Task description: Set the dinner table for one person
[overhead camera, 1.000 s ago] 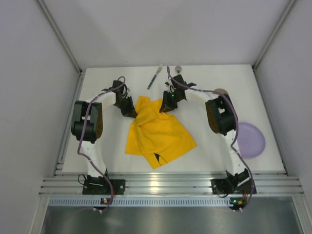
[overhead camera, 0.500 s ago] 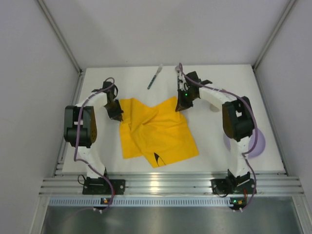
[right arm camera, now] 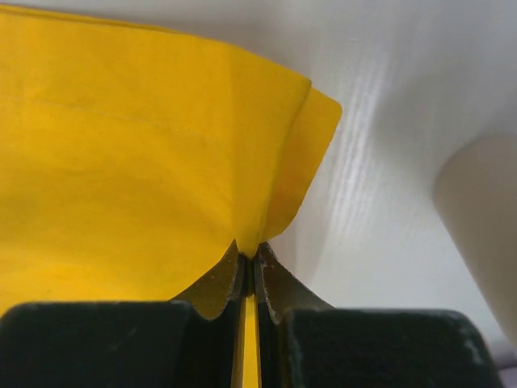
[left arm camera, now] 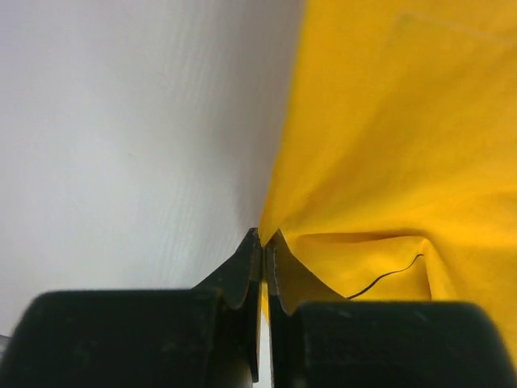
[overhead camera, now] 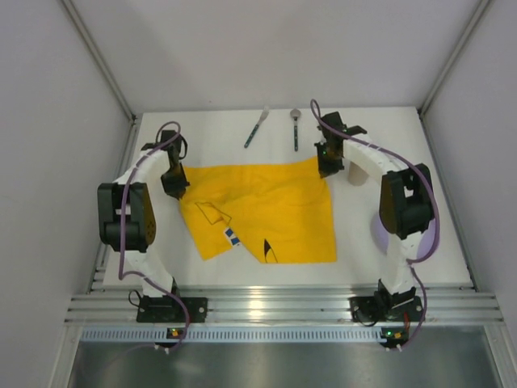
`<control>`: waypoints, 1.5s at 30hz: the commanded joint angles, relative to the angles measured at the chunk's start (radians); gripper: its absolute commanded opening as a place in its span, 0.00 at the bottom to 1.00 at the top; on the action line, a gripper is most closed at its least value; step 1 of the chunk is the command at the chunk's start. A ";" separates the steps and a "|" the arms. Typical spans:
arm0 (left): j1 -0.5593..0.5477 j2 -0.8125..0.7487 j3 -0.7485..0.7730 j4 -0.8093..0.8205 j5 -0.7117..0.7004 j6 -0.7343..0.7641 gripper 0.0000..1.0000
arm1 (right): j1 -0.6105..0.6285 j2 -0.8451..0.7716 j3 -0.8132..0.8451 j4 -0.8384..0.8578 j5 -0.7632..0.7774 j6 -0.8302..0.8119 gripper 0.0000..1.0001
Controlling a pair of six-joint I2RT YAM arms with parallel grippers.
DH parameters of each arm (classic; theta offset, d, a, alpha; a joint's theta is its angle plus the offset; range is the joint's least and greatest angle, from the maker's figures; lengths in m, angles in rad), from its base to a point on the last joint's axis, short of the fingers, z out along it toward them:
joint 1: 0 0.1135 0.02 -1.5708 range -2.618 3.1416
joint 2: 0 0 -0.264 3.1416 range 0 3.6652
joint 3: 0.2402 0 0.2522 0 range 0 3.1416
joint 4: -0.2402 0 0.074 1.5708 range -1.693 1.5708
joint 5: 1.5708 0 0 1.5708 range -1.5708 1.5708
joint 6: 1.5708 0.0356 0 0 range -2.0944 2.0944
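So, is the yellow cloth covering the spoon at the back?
No, the spoon lies on the bare dinner table just beyond the yellow cloth's far edge.

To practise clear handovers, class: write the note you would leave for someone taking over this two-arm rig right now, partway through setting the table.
The left gripper is shut on the far left corner of the yellow placemat. The right gripper is shut on its far right corner.
The placemat lies mostly spread on the dinner table, with a small fold near its left side.
A blue-handled utensil and a spoon lie beyond it. A beige cup stands beside the right gripper. The purple plate is mostly hidden behind the right arm.
Done: placemat mostly spread.
Left: release the corners, straighten the front left part, then probably place the plate, cutlery and cup.
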 commanded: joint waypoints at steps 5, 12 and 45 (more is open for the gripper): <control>-0.004 0.017 0.180 -0.130 -0.099 -0.022 0.54 | -0.054 0.041 0.137 -0.061 0.059 -0.002 0.30; -0.012 -0.202 0.058 -0.164 0.022 -0.099 0.67 | -0.010 -0.053 0.179 -0.080 0.002 0.011 1.00; -0.391 -0.255 -0.512 0.003 -0.237 -0.546 0.54 | 0.127 -0.617 -0.640 0.107 -0.225 0.153 1.00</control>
